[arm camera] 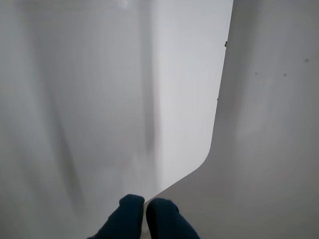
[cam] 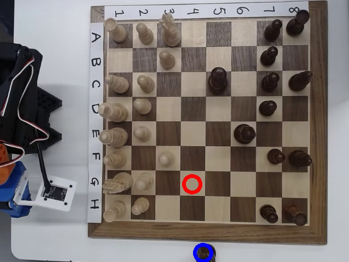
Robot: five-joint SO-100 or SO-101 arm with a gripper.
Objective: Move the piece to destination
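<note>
The piece stands inside the blue destination ring at the desk's near edge, just below the chessboard. In the wrist view the gripper is pinched together, holding nothing.

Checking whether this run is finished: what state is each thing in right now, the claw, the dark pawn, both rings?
claw: shut, nothing between its tips, over bare white table.
piece: inside the blue ring, off the board.
blue ring: occupied by the piece.
red ring: empty, on a light square.
arm: left of the board, clear of it.
</note>
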